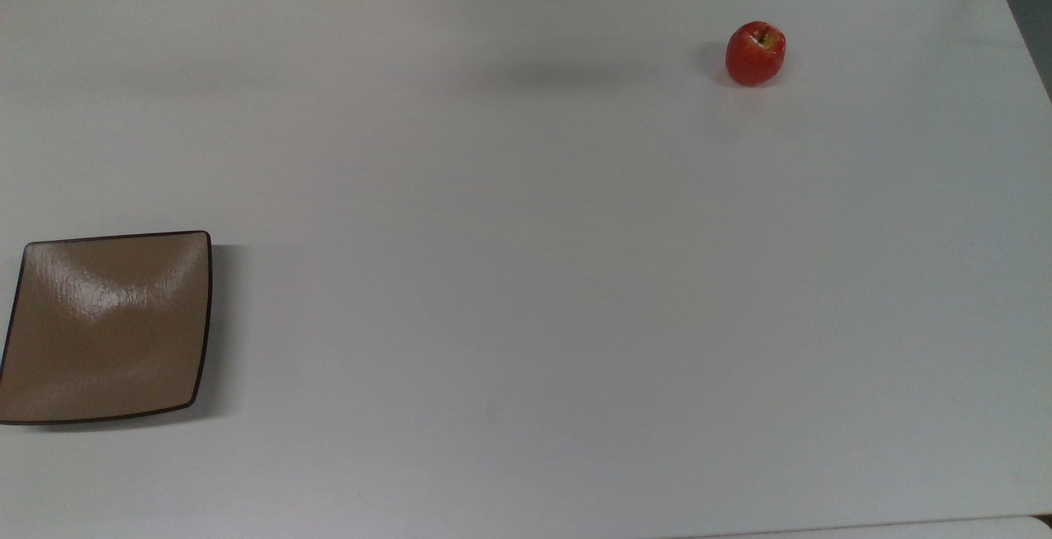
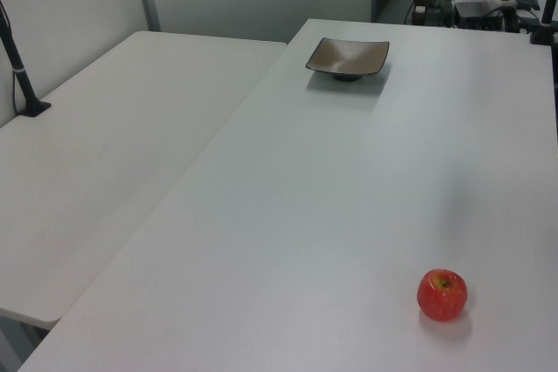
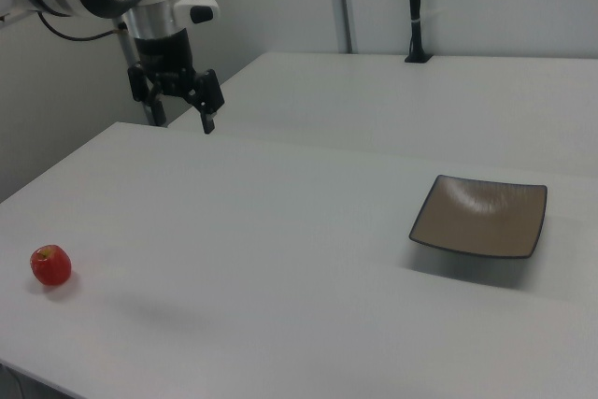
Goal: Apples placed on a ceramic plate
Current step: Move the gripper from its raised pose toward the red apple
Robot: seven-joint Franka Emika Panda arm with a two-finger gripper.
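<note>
Right view has the small round red apple (image 3: pixel 50 265) nearest, at about eight o'clock on the white matte worktop (image 3: pixel 280 268), close to its near corner and resting free. Toward three o'clock sits the square glossy tan-brown ceramic plate with a thin dark rim (image 3: pixel 478 217), empty, well apart from the fruit. Farthest, at about eleven o'clock, the arm's black two-finger pincer (image 3: pixel 179 109) hangs high above the far edge of the worktop, its fingers spread apart with nothing between them.

The task is at its very start, so every risk lies ahead. The apple is round and smooth and stands near the edge; a descent that is off-centre would likely nudge it with one finger instead of straddling it, and it could roll toward the edge and drop off. A grip taken too high on the curved shoulder might squeeze it out downward.

In the top view the apple (image 1: pixel 755 53) lies at one o'clock and the plate (image 1: pixel 107 327) at eight o'clock, so the carry crosses nearly the whole surface; a weak hold has a long way in which to fail.

The plate is glossy with upturned corners. A release from too high could let the apple bounce or roll over the low rim, and a release near the edge could tip it off.
</note>
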